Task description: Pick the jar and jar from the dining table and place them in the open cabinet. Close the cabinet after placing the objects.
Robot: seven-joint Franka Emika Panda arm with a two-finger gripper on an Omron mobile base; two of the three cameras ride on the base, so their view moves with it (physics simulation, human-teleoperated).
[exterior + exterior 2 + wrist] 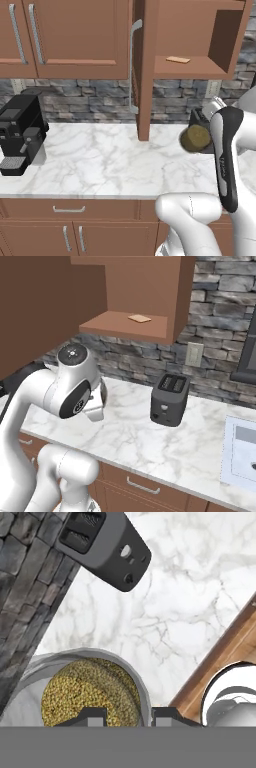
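Observation:
A clear glass jar [196, 138] with olive-green filling hangs tilted above the marble counter, below the open cabinet's shelf [195, 66]. In the hand view the jar [90, 697] sits right at my gripper [129, 717], which is shut on its rim; one fingertip [88, 716] lies over the filling and the other stands outside the glass. The cabinet's door [143, 70] stands open, edge-on, with its long silver handle [132, 65]. In the right base view the shelf [125, 326] is up above my arm. The dining table is out of view.
A small tan flat piece [178, 59] lies on the cabinet shelf. A dark toaster [170, 398] stands on the counter [110, 165] by the stone wall, right of the arm. A black coffee machine [20, 135] is at the far left. Closed wall cupboards [65, 35] hang left of the open door.

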